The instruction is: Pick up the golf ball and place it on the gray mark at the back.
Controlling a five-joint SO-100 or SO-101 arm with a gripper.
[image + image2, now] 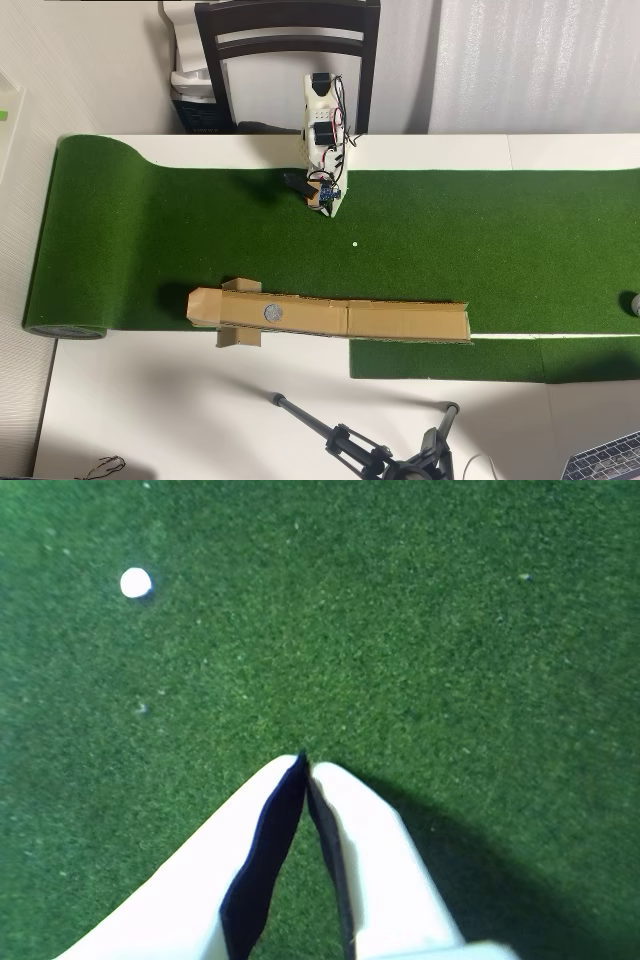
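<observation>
My gripper [305, 763] is shut and empty, its white fingers tip to tip just above the green turf; in the overhead view it [328, 205] sits at the back middle of the mat, below the folded white arm. A small white dot [354, 243] lies on the turf in front of it, and shows at the upper left of the wrist view [135, 582]; it looks too small for a golf ball. A round greyish thing [632, 303], cut off by the right edge, may be the ball; I cannot tell. A gray round mark [272, 312] sits on a cardboard ramp [400, 321].
The green mat [150, 240] covers a white table, rolled up at its left end. A dark chair [290, 40] stands behind the arm. A black tripod [360, 450] and a laptop corner [610, 462] lie at the front.
</observation>
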